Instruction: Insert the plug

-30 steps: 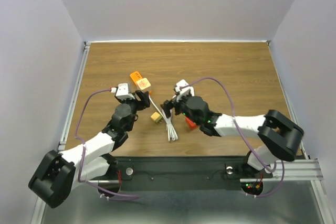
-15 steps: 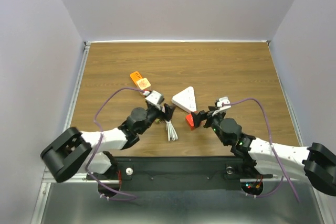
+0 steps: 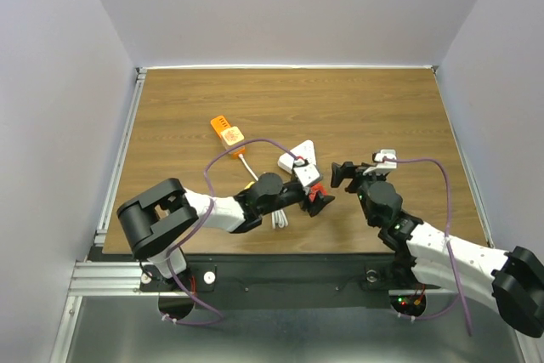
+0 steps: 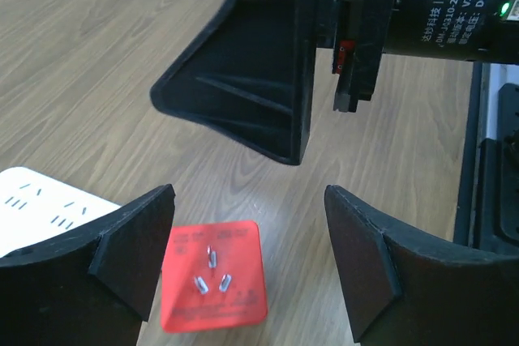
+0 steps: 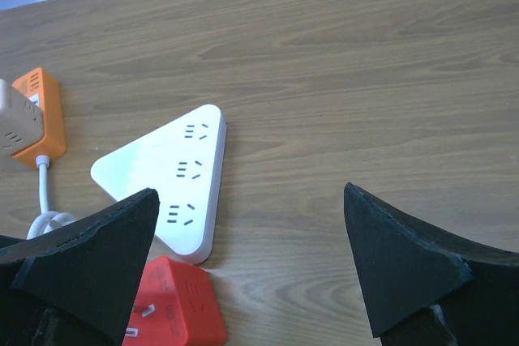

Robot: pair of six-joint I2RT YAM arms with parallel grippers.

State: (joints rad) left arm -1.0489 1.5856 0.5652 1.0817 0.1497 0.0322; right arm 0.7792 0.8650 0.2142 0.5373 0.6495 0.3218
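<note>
**Red plug (image 4: 213, 285) loose on table (image 3: 382, 99), both grippers open**

It lies prongs-up, just beside a corner of the white triangular socket block (image 5: 174, 172). The left gripper (image 4: 247, 249) hangs over it, jaws apart either side. The right gripper (image 5: 251, 261) is nearby, spread wide, gripping nothing.

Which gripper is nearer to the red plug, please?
Left. The left gripper is right over the plug, which shows between its open jaws. The right gripper stands off to the plug's right in the top view, open and not touching it.
</note>
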